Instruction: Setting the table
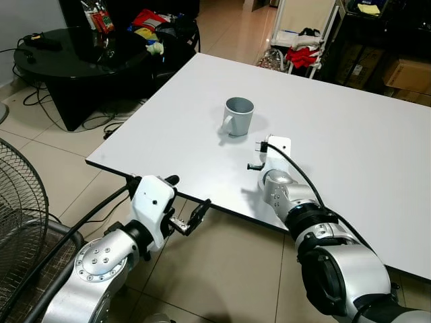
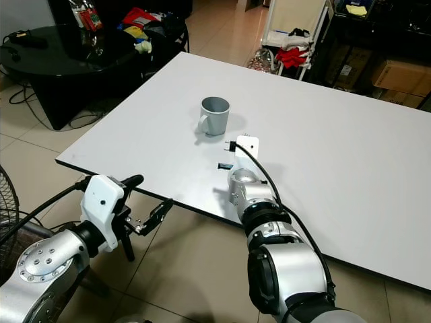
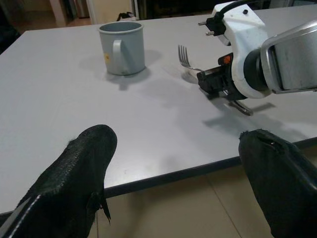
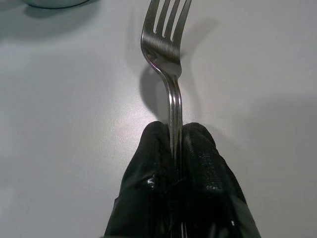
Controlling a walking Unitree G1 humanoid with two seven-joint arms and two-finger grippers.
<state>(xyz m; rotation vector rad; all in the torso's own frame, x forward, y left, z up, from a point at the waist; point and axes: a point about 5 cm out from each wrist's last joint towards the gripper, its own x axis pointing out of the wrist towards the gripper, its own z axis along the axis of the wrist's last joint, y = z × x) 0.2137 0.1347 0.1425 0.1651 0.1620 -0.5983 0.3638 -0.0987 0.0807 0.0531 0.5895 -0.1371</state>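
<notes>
The right gripper point(image 4: 174, 148) is over the white table point(image 1: 377, 155), near its front edge, and its two black fingers are pressed together on the handle of a fork point(image 4: 167, 54). The tines point away from the wrist, toward the grey mug point(image 1: 238, 116), which stands upright a bit further in on the table, apart from the fork. In the left wrist view the fork point(image 3: 187, 58) is low over the table surface w/ its shadow just under it; I cannot tell if the tines touch the table or not.

The left gripper point(image 1: 190, 221) is in front of the table edge, above the level of the top, fingers spread apart and holding nothing.

About handling, as a judgement: the fork looks like polished metal, so stiff, light and not fragile, but smooth, and it can slip or turn between the pads if the grip is weak. The handle is thin, approx. flat, so the pinch across the narrow stem, as now, seems the right place; holding more to the middle of the handle would balance it better than at the neck. To place it beside the mug, it probably needs lowering flat before the fingers release, otherwise it may bounce or roll to one side
</notes>
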